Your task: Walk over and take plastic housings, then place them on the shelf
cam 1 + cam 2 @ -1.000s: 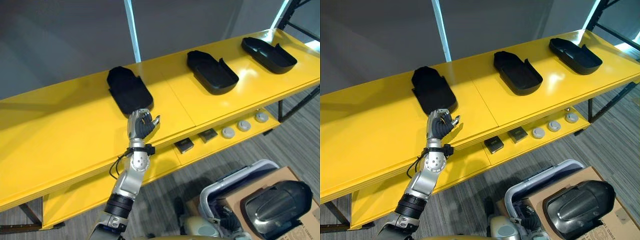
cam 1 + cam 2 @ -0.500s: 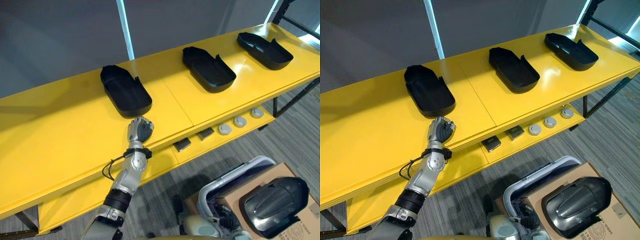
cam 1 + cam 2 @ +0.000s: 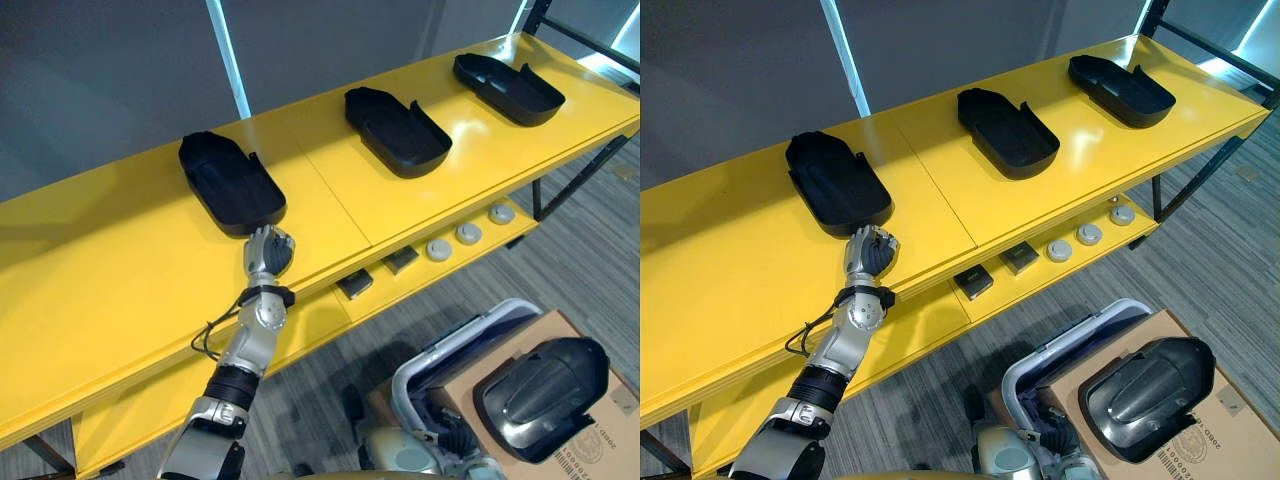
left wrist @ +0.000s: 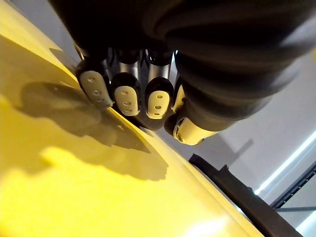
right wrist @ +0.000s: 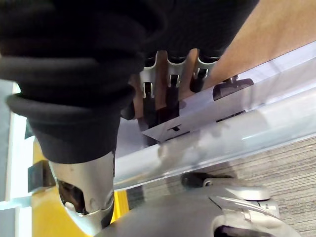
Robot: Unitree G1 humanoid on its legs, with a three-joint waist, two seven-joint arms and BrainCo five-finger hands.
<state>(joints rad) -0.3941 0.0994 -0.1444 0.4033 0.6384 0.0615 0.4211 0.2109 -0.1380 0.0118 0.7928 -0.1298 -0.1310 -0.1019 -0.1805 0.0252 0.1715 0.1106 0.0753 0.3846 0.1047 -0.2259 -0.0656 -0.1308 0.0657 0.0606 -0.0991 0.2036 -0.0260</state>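
The left housing (image 3: 232,185) lies on top of the yellow shelf (image 3: 120,270) with its hollow side up, and I take it as the landmark. The middle housing (image 3: 398,132) and the right housing (image 3: 507,88) lie well apart from it along the same top, also hollow side up. They are spaced evenly in a row, so I judge these three are already placed. Just beside the near end of the left housing, the left robot hand (image 3: 267,252) is closed into a fist with nothing inside and is touching the housing. To my judgement, it still has work with this piece. Below the left housing, on the lower level (image 3: 320,322), there are two dark blocks (image 3: 354,285) and three grey discs (image 3: 468,233). Much farther from the left housing, down on the floor side, a fourth housing (image 3: 540,398) rests dome up on a cardboard box (image 3: 612,440) next to a clear bin (image 3: 455,345). It is probably the next one to take. The head views give the whole row and the fist against the left housing. The left wrist view adds the fingertips (image 4: 126,96) folded back toward the palm, very low over the yellow surface with their shadow under them. I cannot tell if they touch it. The right wrist view shows the right robot hand (image 5: 69,89) close to the bin wall and the box. It is open.
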